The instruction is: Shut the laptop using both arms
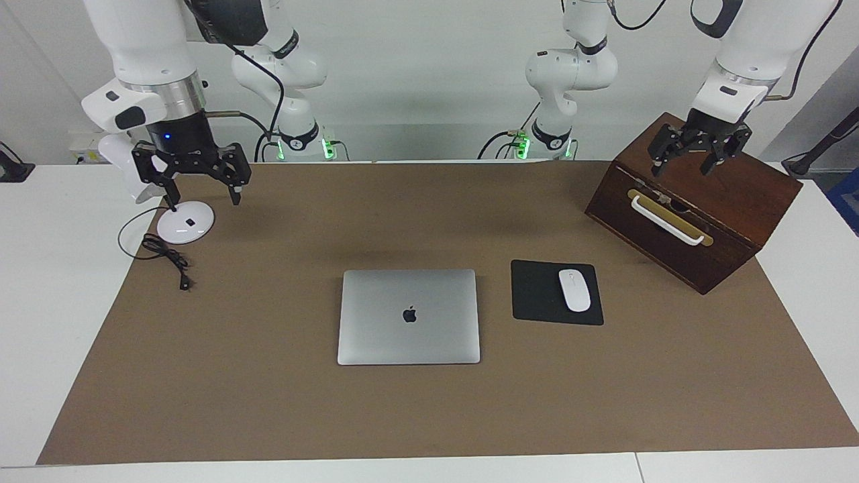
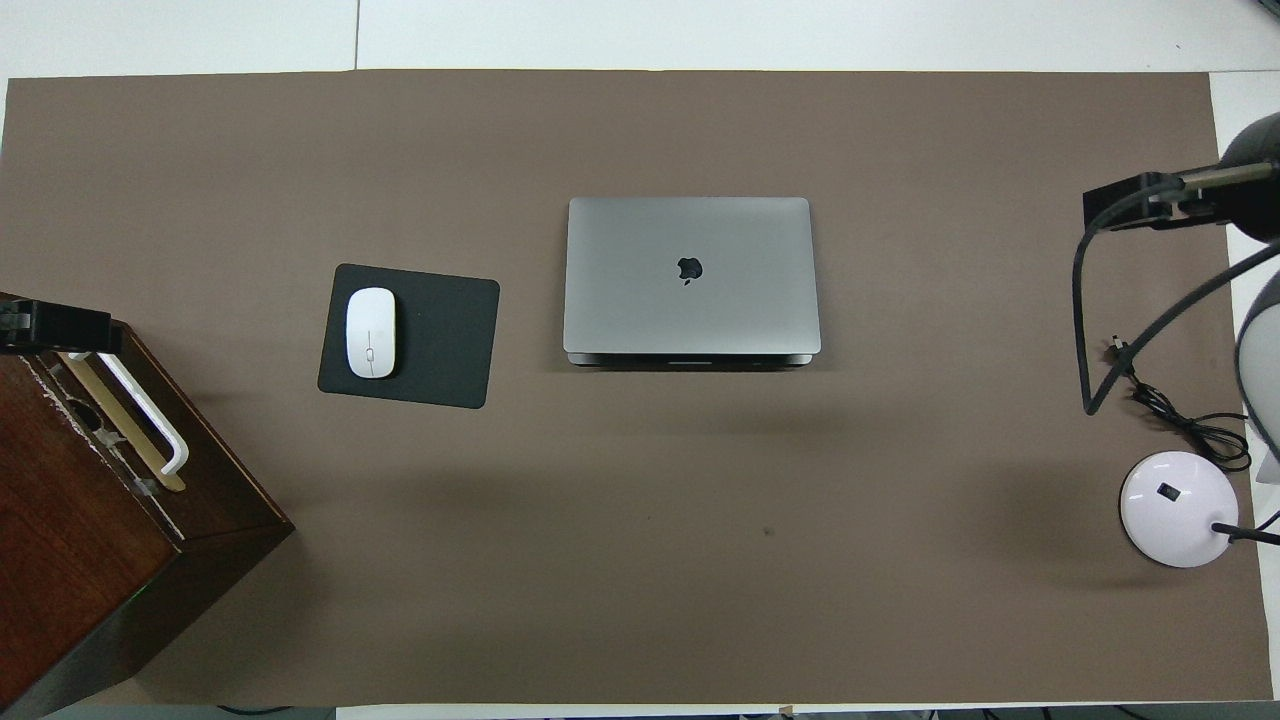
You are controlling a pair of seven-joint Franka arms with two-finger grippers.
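The silver-grey laptop [image 1: 409,316] [image 2: 690,275] lies shut and flat in the middle of the brown mat, its lid with the dark logo facing up. My left gripper [image 1: 683,168] [image 2: 60,328] hangs open over the top of the wooden box, holding nothing and far from the laptop. My right gripper [image 1: 205,200] [image 2: 1140,205] hangs open and empty above the white lamp base, also well away from the laptop.
A dark wooden box [image 1: 698,208] [image 2: 100,520] with a white handle stands at the left arm's end. A black mouse pad [image 1: 537,295] [image 2: 440,340] with a white mouse [image 1: 574,290] [image 2: 370,332] lies beside the laptop. A white lamp base [image 1: 186,223] [image 2: 1178,508] and its black cable [image 1: 168,258] sit at the right arm's end.
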